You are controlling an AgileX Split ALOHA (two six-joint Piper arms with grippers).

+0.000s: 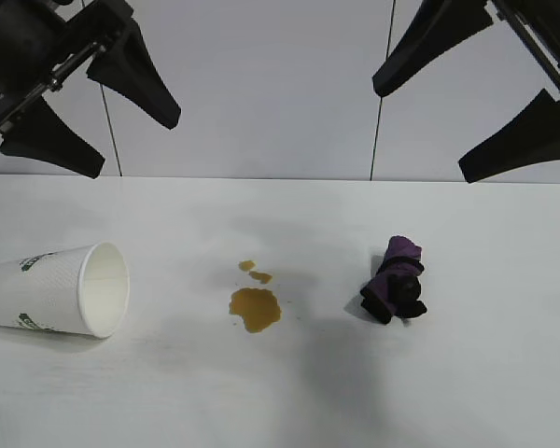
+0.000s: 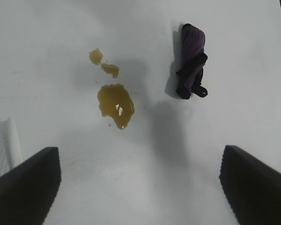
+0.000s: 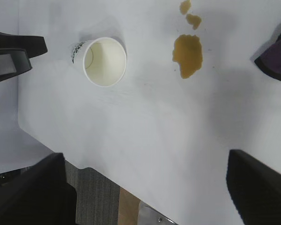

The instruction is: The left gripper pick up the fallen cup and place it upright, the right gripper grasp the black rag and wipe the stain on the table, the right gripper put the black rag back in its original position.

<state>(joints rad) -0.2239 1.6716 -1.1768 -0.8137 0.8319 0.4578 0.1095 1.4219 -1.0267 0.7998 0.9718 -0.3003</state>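
Left gripper (image 1: 93, 107): matte black throughout, with two broad fingers (image 1: 140, 75) that taper to blunt rounded tips, flat-sided and without markings. A thin metal rod with a small bolt crosses its body just behind the finger roots. Right gripper (image 1: 453, 112): the same black, wedge-shaped fingers (image 1: 429, 42); a slim ribbed rod and pale fittings run along the body behind them. In both wrist views the fingertips appear as plain dark, unmarked wedges.
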